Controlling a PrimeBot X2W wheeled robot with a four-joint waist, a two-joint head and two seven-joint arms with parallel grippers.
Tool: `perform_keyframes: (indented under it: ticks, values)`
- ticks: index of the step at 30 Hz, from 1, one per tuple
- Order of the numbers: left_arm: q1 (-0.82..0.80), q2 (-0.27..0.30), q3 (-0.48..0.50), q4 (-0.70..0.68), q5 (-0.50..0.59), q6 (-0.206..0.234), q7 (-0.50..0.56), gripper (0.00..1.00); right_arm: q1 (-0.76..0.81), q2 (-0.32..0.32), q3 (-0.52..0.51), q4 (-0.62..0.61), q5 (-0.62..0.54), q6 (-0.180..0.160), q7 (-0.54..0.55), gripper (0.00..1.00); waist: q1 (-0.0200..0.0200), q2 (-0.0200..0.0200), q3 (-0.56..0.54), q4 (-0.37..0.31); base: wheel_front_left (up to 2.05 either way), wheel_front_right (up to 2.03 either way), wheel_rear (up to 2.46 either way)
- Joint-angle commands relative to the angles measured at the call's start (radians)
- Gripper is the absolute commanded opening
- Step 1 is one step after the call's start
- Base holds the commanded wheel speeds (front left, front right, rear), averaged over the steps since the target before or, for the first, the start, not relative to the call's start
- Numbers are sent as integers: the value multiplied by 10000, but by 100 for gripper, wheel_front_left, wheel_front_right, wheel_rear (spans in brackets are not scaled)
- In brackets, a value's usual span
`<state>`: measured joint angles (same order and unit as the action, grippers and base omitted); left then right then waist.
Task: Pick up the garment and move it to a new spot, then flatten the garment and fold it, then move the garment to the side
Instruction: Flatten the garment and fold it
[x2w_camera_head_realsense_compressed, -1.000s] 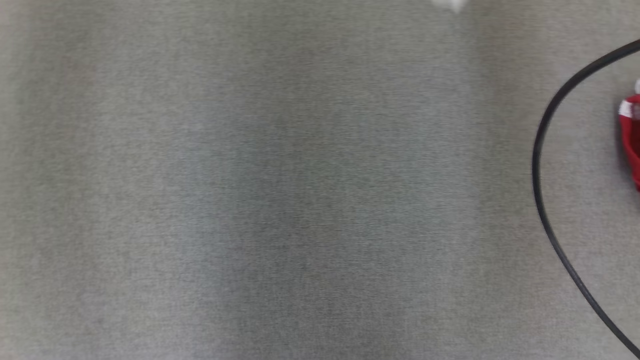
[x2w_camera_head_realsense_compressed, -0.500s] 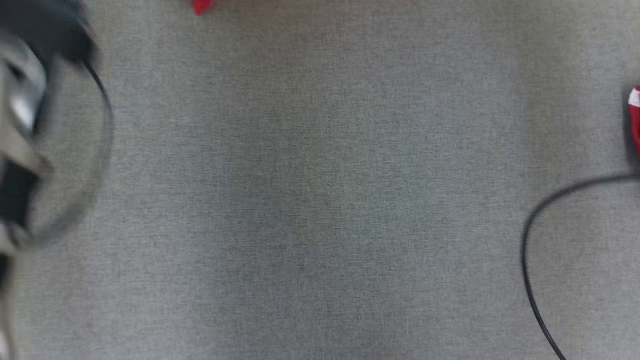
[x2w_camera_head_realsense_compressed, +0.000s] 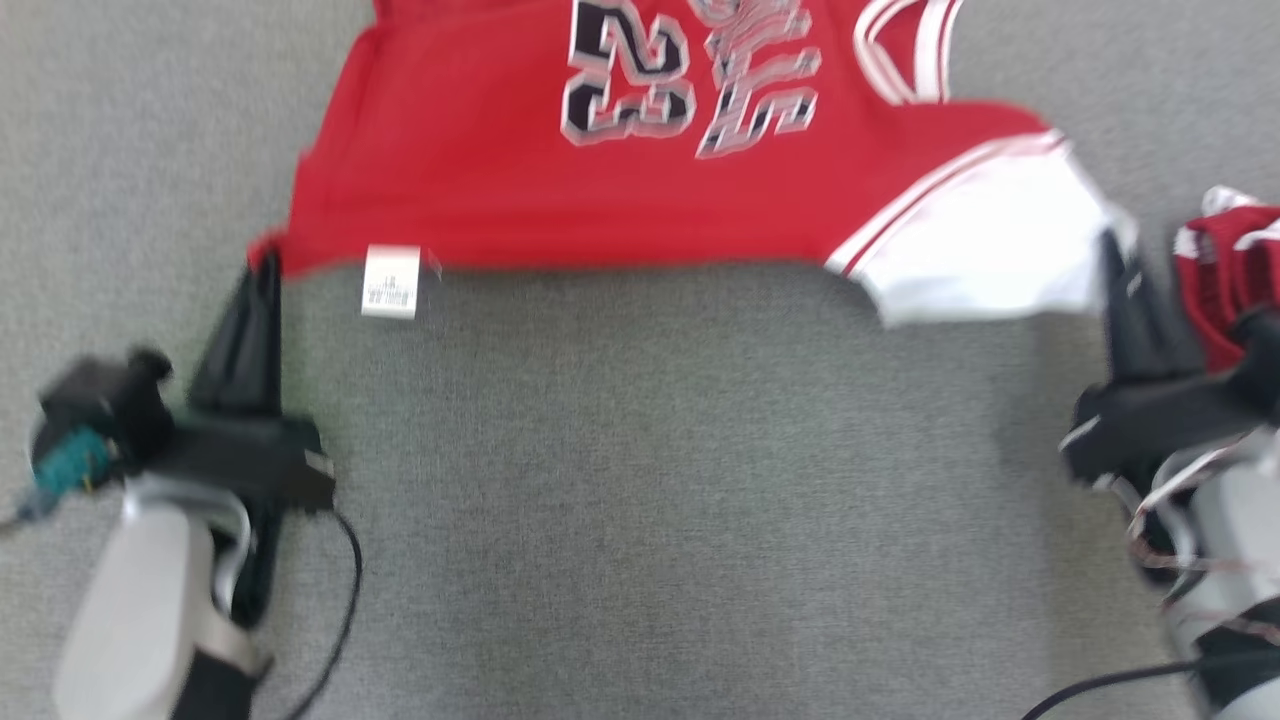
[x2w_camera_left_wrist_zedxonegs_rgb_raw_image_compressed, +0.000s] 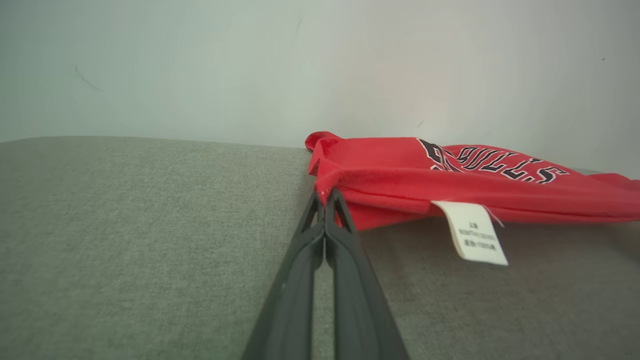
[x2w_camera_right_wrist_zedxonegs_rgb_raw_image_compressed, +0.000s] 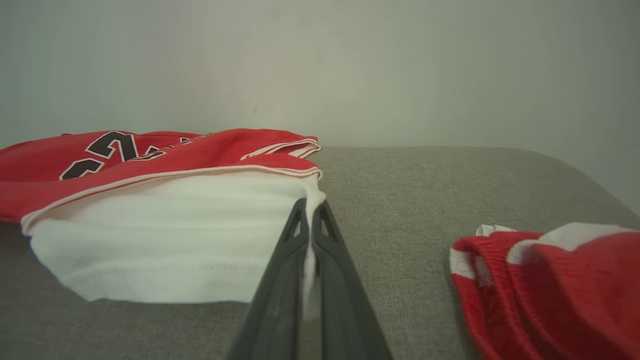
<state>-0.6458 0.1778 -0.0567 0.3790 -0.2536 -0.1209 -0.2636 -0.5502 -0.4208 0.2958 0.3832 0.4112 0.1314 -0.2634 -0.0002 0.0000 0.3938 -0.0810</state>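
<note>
1. As you look down from the head view, the red number-23 jersey (x2w_camera_head_realsense_compressed: 480, 170) is spread across the far part of the grey fabric surface (x2w_camera_head_realsense_compressed: 640, 480), stretched between both grippers.
2. Your left gripper (x2w_camera_head_realsense_compressed: 265, 262) is pinched tight on the jersey's red hem corner, near the white care label (x2w_camera_head_realsense_compressed: 390, 282).
3. Your right gripper (x2w_camera_head_realsense_compressed: 1112, 245) is clamped on the corner of the jersey's white panel.
4. A bunched red-and-white garment (x2w_camera_head_realsense_compressed: 1235, 275) lies just to the right of that gripper, apart from the jersey.
5. A black cable (x2w_camera_head_realsense_compressed: 345, 590) loops beside your left arm.
</note>
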Motion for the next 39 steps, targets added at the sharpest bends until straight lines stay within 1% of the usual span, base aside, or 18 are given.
perform_keyframes:
  ticks: [1, 7, 11, 13, 21, 27, 30, 35, 39]
  values:
    - [428, -87, 179, 117, 128, -2, -9, 0, 318, 101, -53, 81, 42, -16, -3, 0, 2, 0, -582, -235, 0, 0, 0]
    - [1926, -657, 1069, 553, 310, -62, -9, 0, 1401, 593, 74, 467, -51, -16, -4, 0, 2, 0, -1442, -406, 0, 0, 0]
    - [2822, -887, 1227, 559, 235, -80, -9, 0, 2059, 762, 62, 776, 39, -16, -4, 0, 2, 0, -2007, -434, 0, 0, 0]
    - [2997, -916, 1250, 617, 193, -82, -9, 0, 2227, 796, 80, 809, 47, -16, -4, 0, 2, 0, -2114, -440, 0, 0, 0]
    - [4405, -1138, 1681, 850, 274, -84, -9, 0, 3505, 994, 136, 1119, 204, -16, -4, 0, 2, 0, -3115, -515, 0, 0, 0]
    - [5340, -1210, 1873, 920, 209, -82, -9, 0, 4369, 1063, 243, 1275, 335, -18, -4, 0, 2, 0, -3551, -522, 0, 0, 0]
    - [5683, -1236, 1848, 907, 172, -83, -9, 0, 4773, 1126, 362, 1346, 409, -16, -4, 0, 2, 0, -3719, -468, 0, 0, 0]
    - [6124, -1246, 1684, 945, -184, -85, -9, 0, 5276, 1130, 639, 1388, 460, -16, -3, 0, 2, 0, -3964, -431, 0, 0, 0]
    - [6399, -1249, 1723, 1048, -180, -85, -9, 0, 5518, 1069, 845, 1424, 494, -16, -3, 0, 2, 0, -4144, -458, 0, 0, 0]
